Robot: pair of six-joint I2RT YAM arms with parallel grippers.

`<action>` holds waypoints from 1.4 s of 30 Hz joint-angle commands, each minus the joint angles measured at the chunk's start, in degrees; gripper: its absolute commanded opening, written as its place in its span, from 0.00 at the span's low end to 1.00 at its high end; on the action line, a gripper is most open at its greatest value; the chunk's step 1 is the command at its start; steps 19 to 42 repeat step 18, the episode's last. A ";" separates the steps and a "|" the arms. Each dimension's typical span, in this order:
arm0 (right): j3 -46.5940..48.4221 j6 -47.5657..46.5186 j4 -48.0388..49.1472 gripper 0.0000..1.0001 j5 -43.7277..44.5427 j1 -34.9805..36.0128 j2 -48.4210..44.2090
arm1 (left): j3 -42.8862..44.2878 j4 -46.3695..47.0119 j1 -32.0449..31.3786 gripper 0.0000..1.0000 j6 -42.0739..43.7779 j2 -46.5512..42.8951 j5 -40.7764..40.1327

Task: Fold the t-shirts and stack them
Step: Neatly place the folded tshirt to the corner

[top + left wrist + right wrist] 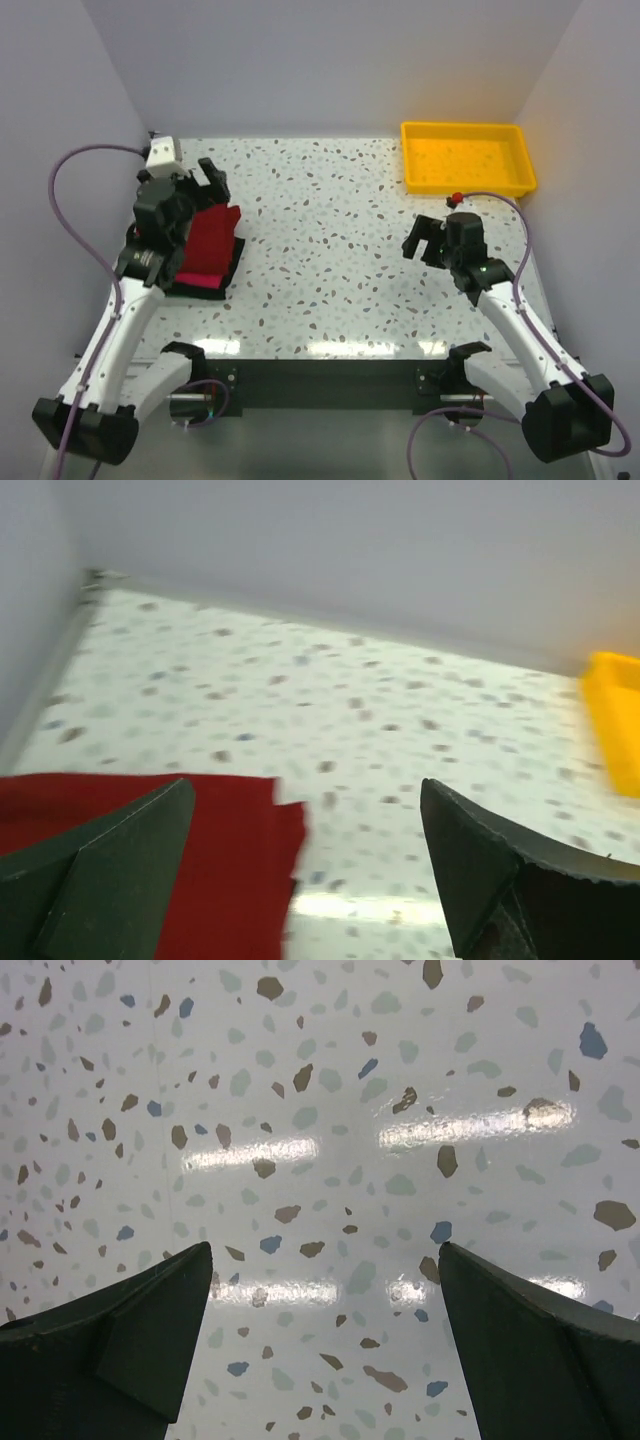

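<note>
A folded dark crimson red t-shirt (208, 248) lies on a dark folded t-shirt (233, 262) at the left of the table. A strip of magenta-pink (200, 283) shows at the stack's near edge. My left gripper (198, 181) is open and empty, hovering over the stack's far end. In the left wrist view the red t-shirt (225, 855) lies below my open left gripper (305, 810). My right gripper (422, 240) is open and empty over bare table at the right. The right wrist view shows only speckled tabletop between the open right gripper (325, 1260).
A yellow plastic tray (467, 157) stands at the back right, also at the right edge of the left wrist view (612, 720). A small white box (161, 152) sits on my left arm. White walls close three sides.
</note>
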 commanded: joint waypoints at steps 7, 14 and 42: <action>-1.97 2.08 1.96 0.99 7.45 -0.09 -7.23 | -16.99 24.07 -26.21 1.00 -11.35 6.33 2.55; -5.05 2.00 2.66 0.99 9.03 -0.09 -8.20 | -27.72 35.95 -28.08 1.00 -13.37 6.17 -2.37; -6.28 1.64 4.68 0.99 9.65 -0.09 -9.60 | -28.25 34.10 -28.08 1.00 -12.84 3.45 -4.57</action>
